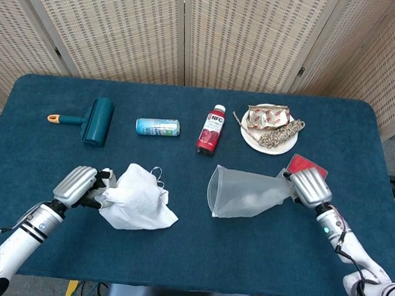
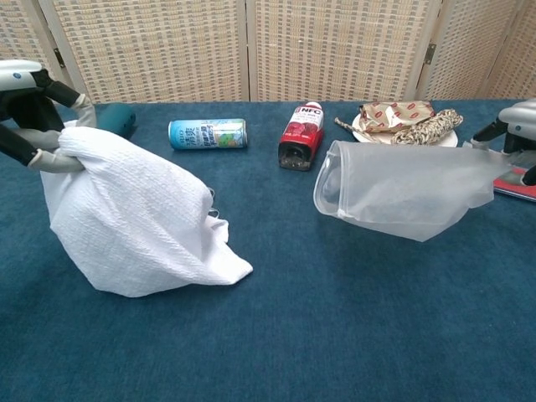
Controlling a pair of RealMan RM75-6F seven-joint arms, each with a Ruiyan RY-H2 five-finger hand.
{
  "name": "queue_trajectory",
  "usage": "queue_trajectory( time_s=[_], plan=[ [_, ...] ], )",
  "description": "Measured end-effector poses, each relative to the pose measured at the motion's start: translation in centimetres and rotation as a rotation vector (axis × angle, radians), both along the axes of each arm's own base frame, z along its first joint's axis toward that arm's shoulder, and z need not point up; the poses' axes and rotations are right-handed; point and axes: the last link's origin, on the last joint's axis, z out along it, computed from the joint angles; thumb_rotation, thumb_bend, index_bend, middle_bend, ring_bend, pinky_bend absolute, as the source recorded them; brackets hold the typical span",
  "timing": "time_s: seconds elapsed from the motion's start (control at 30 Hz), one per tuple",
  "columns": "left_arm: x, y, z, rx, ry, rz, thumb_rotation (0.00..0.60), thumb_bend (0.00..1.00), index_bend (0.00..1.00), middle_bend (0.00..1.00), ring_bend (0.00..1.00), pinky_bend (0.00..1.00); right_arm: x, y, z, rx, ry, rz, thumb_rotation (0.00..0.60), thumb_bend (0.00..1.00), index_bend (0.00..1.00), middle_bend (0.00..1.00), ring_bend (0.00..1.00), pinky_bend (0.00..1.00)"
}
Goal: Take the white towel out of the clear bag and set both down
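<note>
Left hand (image 1: 76,185) grasps the white towel (image 1: 136,204), its lower folds resting on the blue counter (image 1: 187,259) left of the clear bag (image 1: 243,193). Right hand (image 1: 309,187) grips the bag's closed end, its open mouth facing the towel, well apart. Behind the bag lies a red bottle (image 1: 211,130) labelled "NFC".

Woven folding screen (image 1: 194,32) stands behind the blue-covered table (image 1: 173,257)

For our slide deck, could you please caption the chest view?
Left hand holds the white towel; right hand holds the emptied clear bag.
</note>
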Motion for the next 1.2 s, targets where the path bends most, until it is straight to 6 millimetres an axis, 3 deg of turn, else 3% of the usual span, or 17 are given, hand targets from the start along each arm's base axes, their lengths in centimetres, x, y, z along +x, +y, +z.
queue_trajectory(
  time_s=[0.07,0.1,0.17,0.2,0.3,0.4,0.5,0.57,0.67,0.77,0.97,1.2],
  plan=[
    [-0.1,0.0,0.0,0.000,0.013,-0.005,0.600,0.70,0.62,0.99,0.83,0.95,-0.2,0.1,0.0,-0.006,-0.001,-0.002,0.600,0.31,0.47,0.87,0.88,0.93],
    [-0.1,-0.1,0.0,0.000,0.023,-0.010,0.600,0.69,0.57,0.98,0.82,0.95,-0.3,0.2,0.0,-0.006,-0.001,-0.004,0.600,0.15,0.34,0.78,0.80,0.88],
    [-0.2,-0.1,0.0,-0.001,0.042,-0.015,0.600,0.59,0.38,0.96,0.80,0.94,-0.3,0.3,-0.1,-0.004,-0.004,-0.006,0.600,0.01,0.15,0.61,0.64,0.79],
    [-0.3,-0.1,0.2,0.000,0.055,-0.018,0.600,0.47,0.28,0.93,0.78,0.93,-0.3,0.4,-0.1,-0.002,-0.008,-0.008,0.600,0.00,0.05,0.49,0.53,0.73],
    [-0.4,-0.2,0.5,0.014,0.082,-0.021,0.600,0.15,0.08,0.89,0.74,0.91,-0.1,0.5,-0.1,0.006,-0.020,-0.010,0.600,0.00,0.00,0.24,0.27,0.56],
    [-0.7,-0.2,1.0,0.046,0.110,-0.022,0.600,0.02,0.00,0.85,0.72,0.90,0.2,0.8,0.4,0.003,-0.033,0.000,0.600,0.00,0.00,0.10,0.14,0.43],
    [-1.2,-0.3,1.9,0.079,0.135,-0.020,0.600,0.00,0.00,0.79,0.69,0.87,0.6,1.0,1.2,-0.013,-0.049,0.018,0.600,0.00,0.00,0.06,0.08,0.37],
    [-1.5,-0.5,2.3,0.084,0.151,-0.016,0.600,0.00,0.00,0.68,0.63,0.84,0.8,1.2,2.0,-0.031,-0.057,0.029,0.600,0.00,0.00,0.06,0.06,0.35],
    [-2.4,-0.7,3.3,0.092,0.192,-0.009,0.600,0.00,0.00,0.43,0.51,0.75,0.8,1.6,3.3,-0.051,-0.060,0.034,0.600,0.00,0.00,0.06,0.06,0.34],
    [-3.6,-1.1,4.3,0.108,0.243,0.009,0.600,0.00,0.00,0.31,0.43,0.67,0.5,2.1,4.7,-0.076,-0.047,0.032,0.600,0.00,0.00,0.08,0.06,0.34],
    [-6.6,-2.5,6.6,0.173,0.302,0.080,0.600,0.00,0.10,0.28,0.38,0.61,-0.7,4.1,7.2,-0.126,0.011,0.015,0.600,0.00,0.00,0.12,0.06,0.34],
    [-10.4,-5.0,10.0,0.288,0.318,0.150,0.600,0.00,0.19,0.31,0.36,0.59,-2.4,7.9,10.3,-0.195,0.006,-0.055,0.600,0.00,0.11,0.15,0.06,0.34]
  ],
)
